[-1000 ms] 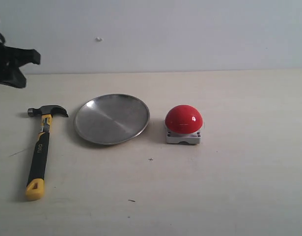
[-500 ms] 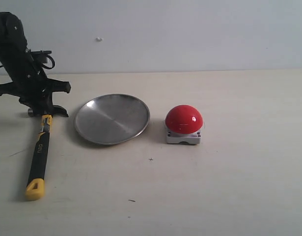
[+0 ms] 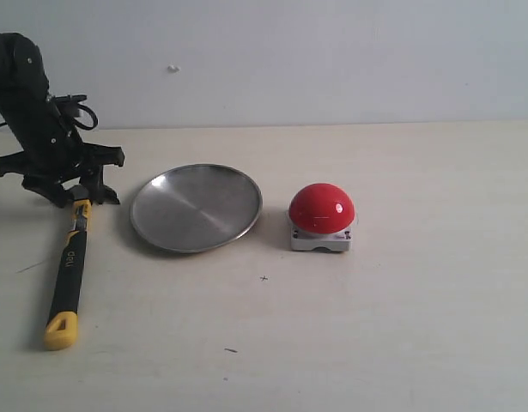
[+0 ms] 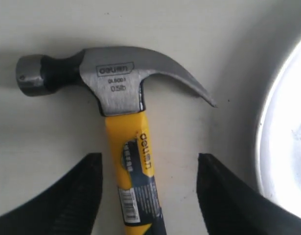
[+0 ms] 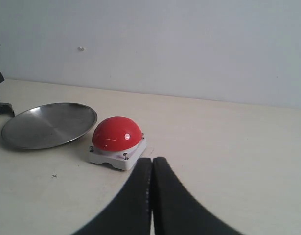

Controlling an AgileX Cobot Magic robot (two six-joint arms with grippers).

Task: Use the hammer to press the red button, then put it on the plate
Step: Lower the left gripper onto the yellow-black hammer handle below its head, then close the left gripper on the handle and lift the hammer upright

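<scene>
While your left gripper (image 3: pixel 79 196) hangs over the hammer (image 3: pixel 66 266) at the left end of the table (image 3: pixel 418 326), its jaws stand apart on either side of the yellow neck, clamped on nothing. The handle runs from the head towards the near table edge, crosswise to the gap between the jaws, so the coming grasp looks like a straight descent and squeeze. To the right come the silver plate (image 3: pixel 195 210), then the red button (image 3: pixel 321 209), both well apart from that gripper. The left wrist view shows what the exterior view hides: the hammer's head (image 4: pixel 118 83), claw pointing towards the plate's rim (image 4: pixel 267 147). Your right gripper (image 5: pixel 151 166), seen only in its own wrist view, has its fingers pressed together and empty, with the button (image 5: pixel 116 132) ahead of it.
</scene>
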